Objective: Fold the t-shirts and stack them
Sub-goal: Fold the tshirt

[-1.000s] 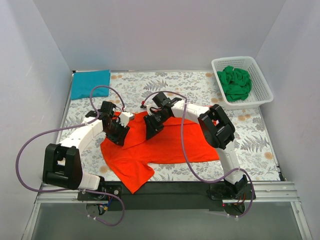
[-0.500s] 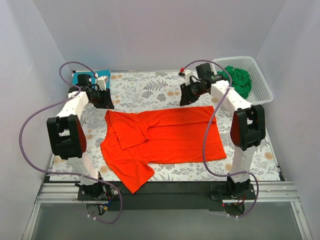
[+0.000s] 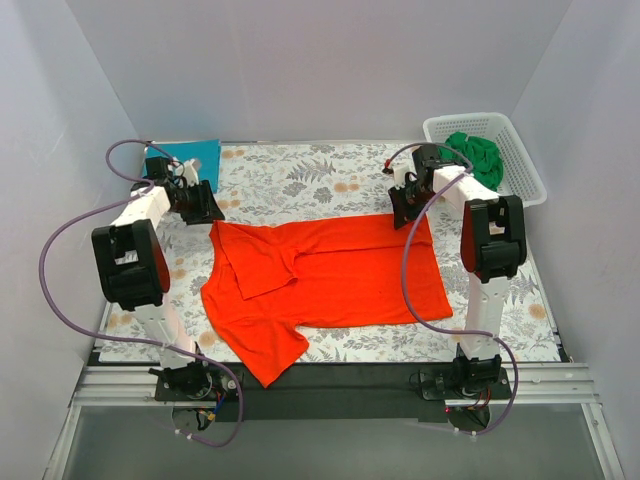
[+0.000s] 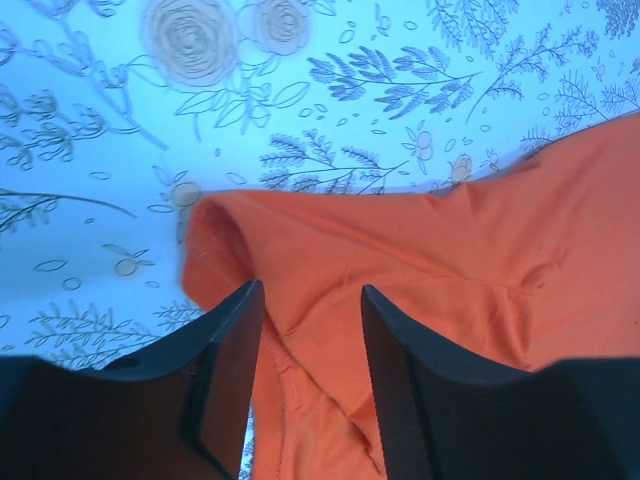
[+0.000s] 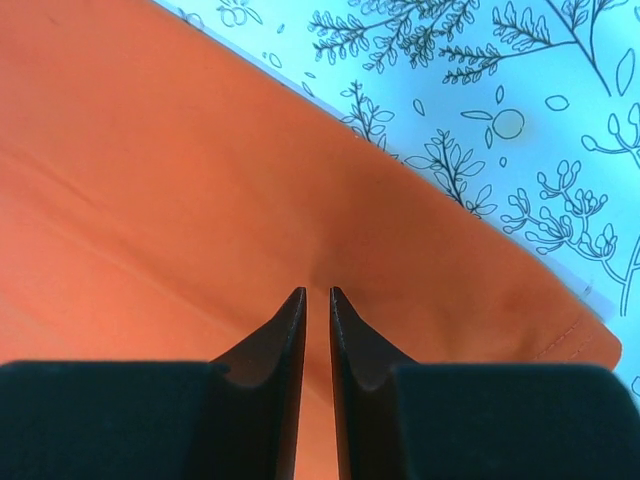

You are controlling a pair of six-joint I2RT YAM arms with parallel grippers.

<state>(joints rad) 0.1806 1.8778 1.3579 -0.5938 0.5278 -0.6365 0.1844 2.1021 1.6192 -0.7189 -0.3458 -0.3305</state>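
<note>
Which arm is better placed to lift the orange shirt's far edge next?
Right, probably: the right gripper has its jaws nearly closed, over the orange t-shirt at its far corner, while the left gripper straddles the other with jaws open.

Floral cloth (image 3: 300, 180) lies open; basket (image 3: 500, 206) seemingly blocks the far right.

Pincer (image 5: 317, 292), almost closed, touches orange-red t-shirt (image 5: 150, 180) near its edge.

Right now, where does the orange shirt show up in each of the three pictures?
Top view: orange shirt spread across the middle of the table.
Left wrist view: orange shirt fills the lower right.
Right wrist view: orange shirt covers the left and bottom.
Shared landmark: the flowered cloth beneath it, visible in all three.
</note>
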